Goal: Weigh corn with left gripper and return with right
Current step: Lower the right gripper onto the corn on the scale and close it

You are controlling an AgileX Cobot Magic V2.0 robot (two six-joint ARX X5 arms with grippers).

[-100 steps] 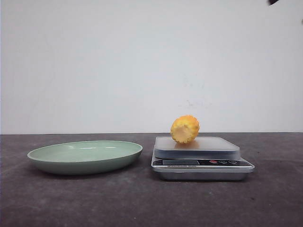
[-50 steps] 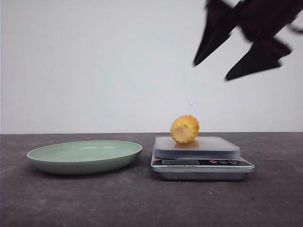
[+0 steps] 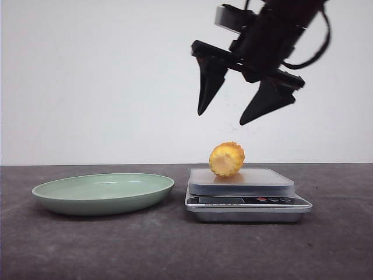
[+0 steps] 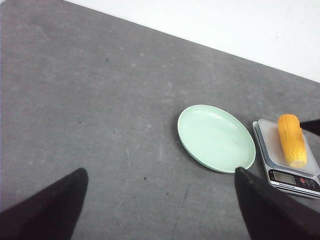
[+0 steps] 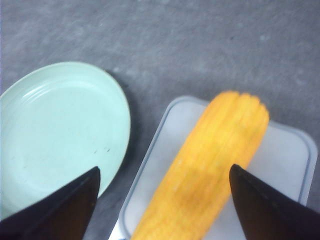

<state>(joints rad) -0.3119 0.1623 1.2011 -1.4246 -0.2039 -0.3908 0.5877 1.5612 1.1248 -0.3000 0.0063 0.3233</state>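
The yellow-orange corn (image 3: 227,159) lies on the platform of the silver kitchen scale (image 3: 247,196), its pale end facing the front camera. My right gripper (image 3: 221,118) hangs open in the air above the corn, touching nothing. In the right wrist view the corn (image 5: 210,165) lies between the spread fingers (image 5: 260,205). My left gripper (image 4: 160,172) is open and far off over bare table; from there the corn (image 4: 292,140) on the scale (image 4: 290,175) shows beside the green plate (image 4: 216,137). The front view does not show the left gripper.
The pale green plate (image 3: 104,192) sits left of the scale on the dark grey table, with nothing in it. A white wall stands behind the table.
My right gripper has come in from the upper right and dropped down and to the left, now hanging above the corn. The corn, scale and plate stay where they were.
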